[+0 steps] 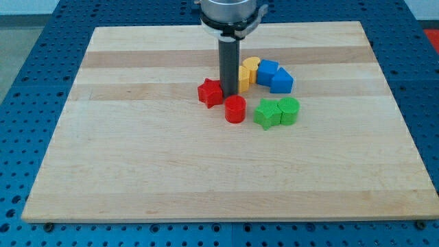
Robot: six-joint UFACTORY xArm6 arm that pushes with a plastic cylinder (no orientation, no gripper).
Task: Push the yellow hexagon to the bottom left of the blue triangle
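Note:
The yellow hexagon [243, 78] sits just right of my rod, partly hidden behind it. The blue triangle [281, 81] lies to its right, next to a second blue block [266, 71]. A yellow block [250, 66] with a rounded top sits above the hexagon. My tip [228, 93] rests on the board between the red star [210, 92] at its left and the yellow hexagon at its right, just above the red cylinder [235, 108]. It stands close to or touching both the star and the hexagon.
A green star [266, 113] and a green cylinder-like block [289, 110] sit below the blue blocks. The wooden board [137, 171] lies on a blue perforated table [27, 41].

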